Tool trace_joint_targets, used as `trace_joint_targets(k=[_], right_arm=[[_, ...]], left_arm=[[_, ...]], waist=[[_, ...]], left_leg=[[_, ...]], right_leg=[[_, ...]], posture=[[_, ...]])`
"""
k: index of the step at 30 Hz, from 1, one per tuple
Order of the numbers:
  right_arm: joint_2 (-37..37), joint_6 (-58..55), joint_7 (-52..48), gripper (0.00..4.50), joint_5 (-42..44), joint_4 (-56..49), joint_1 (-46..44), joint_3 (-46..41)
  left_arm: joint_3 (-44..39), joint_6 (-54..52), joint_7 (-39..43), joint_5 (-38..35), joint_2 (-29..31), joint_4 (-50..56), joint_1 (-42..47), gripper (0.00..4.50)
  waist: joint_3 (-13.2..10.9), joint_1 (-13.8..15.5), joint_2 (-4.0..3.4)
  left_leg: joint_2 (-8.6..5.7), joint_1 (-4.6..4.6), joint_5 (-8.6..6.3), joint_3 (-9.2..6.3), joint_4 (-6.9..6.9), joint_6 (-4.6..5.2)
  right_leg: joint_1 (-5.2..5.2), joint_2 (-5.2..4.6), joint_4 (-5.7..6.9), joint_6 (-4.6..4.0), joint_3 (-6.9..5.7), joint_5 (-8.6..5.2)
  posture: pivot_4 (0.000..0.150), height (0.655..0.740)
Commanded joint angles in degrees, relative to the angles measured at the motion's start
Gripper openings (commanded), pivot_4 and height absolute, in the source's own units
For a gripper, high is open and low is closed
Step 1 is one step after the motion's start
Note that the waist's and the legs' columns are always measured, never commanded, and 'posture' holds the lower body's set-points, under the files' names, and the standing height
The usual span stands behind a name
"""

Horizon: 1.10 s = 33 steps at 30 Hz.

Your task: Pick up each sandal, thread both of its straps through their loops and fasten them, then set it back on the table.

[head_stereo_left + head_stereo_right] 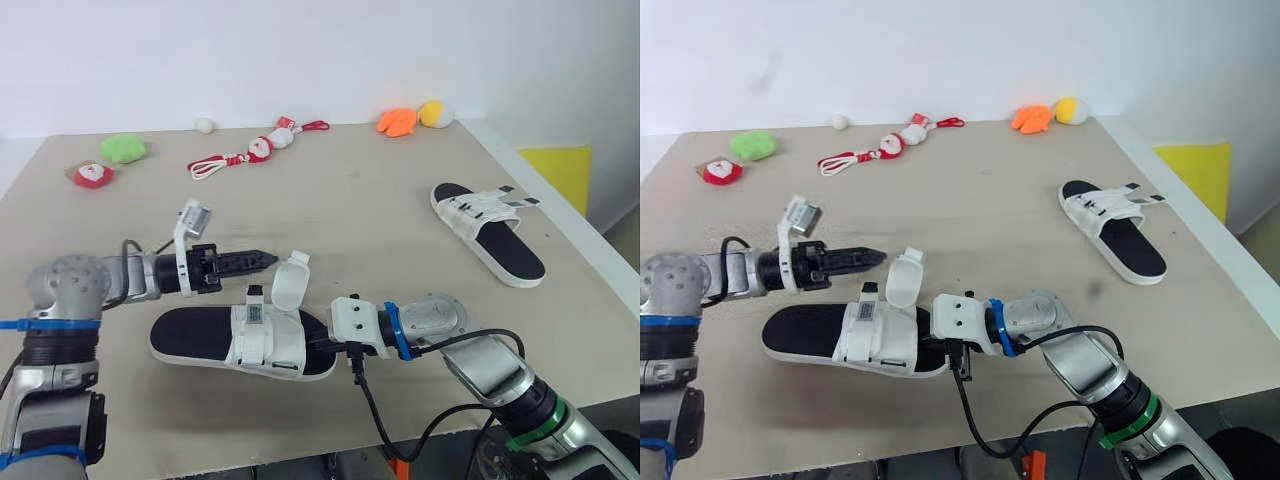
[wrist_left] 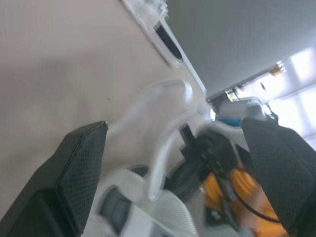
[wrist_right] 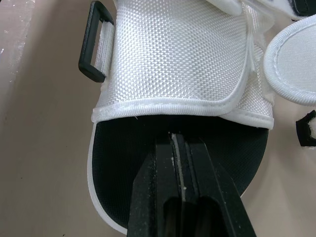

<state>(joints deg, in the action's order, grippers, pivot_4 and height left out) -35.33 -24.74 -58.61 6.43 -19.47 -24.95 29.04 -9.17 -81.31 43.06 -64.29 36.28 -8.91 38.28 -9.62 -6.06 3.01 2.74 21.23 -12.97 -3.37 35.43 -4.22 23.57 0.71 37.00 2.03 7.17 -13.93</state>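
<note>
Sandals (image 1: pixel 240 340) (image 1: pixel 487 230): two. Red-white toys (image 1: pixel 92 174) (image 1: pixel 260 150) (image 1: pixel 283 133): three. Green plush (image 1: pixel 123 148), orange plush (image 1: pixel 396 121), yellow plush (image 1: pixel 435 113), white ball (image 1: pixel 204 125): one each.

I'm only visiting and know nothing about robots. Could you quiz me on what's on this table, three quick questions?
1. How many sandals lie on the table? A) one B) two C) three
2. True or false: on the near sandal, one strap stands up, unfastened.
3. Which hand points into the near sandal's open end, over its black sole?

Key
1: B. The near sandal and the far sandal.
2: True.
3: The right hand.
</note>
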Motion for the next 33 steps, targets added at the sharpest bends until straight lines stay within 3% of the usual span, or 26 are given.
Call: trace_joint_targets(k=[1, 16, 24, 33], right_arm=[[-1.1, -4.4, 2.5, 0.00, -5.0, 6.4, 1.8, 2.2], [-0.7, -5.1, 4.0, 0.00, -5.0, 5.2, 3.2, 1.5], [-1.0, -5.1, 4.1, 0.00, -5.0, 5.1, 3.2, 1.3], [-1.4, -5.8, 4.6, 0.00, -4.8, 3.8, 4.3, 1.0]], left_arm=[[-0.3, -3.1, -0.4, 0.0, -2.1, -3.2, 3.3, 4.44], [-8.7, -6.5, -7.9, 4.9, -13.2, -23.7, 12.2, 4.44], [-10.8, -8.2, -9.8, 5.7, -17.2, -23.4, 13.8, 4.44], [-13.7, -7.8, -10.7, 7.3, -13.4, -22.3, 12.7, 4.44]], waist=[[0.0, 0.0, -0.01], [0.0, 0.0, -0.01], [0.0, 0.0, -0.02], [0.0, 0.0, -0.02]], left_leg=[[0.00, -0.01, 0.00, 0.00, 0.00, 0.00], [-0.05, -0.04, 0.01, -0.16, 0.00, 0.01], [-0.07, -0.05, 0.03, -0.20, 0.00, -0.02], [-0.09, -0.04, 0.07, -0.25, -0.01, -0.10]], right_leg=[[-0.01, 0.00, 0.00, 0.00, 0.00, 0.00], [-0.05, 0.01, 0.00, 0.17, -0.09, 0.10], [-0.07, 0.01, 0.00, 0.38, -0.08, 0.22], [-0.06, 0.00, 0.00, 0.40, -0.08, 0.24]], posture=[[0.150, 0.7400], [0.150, 0.7400], [0.150, 0.7400], [0.150, 0.7400]])
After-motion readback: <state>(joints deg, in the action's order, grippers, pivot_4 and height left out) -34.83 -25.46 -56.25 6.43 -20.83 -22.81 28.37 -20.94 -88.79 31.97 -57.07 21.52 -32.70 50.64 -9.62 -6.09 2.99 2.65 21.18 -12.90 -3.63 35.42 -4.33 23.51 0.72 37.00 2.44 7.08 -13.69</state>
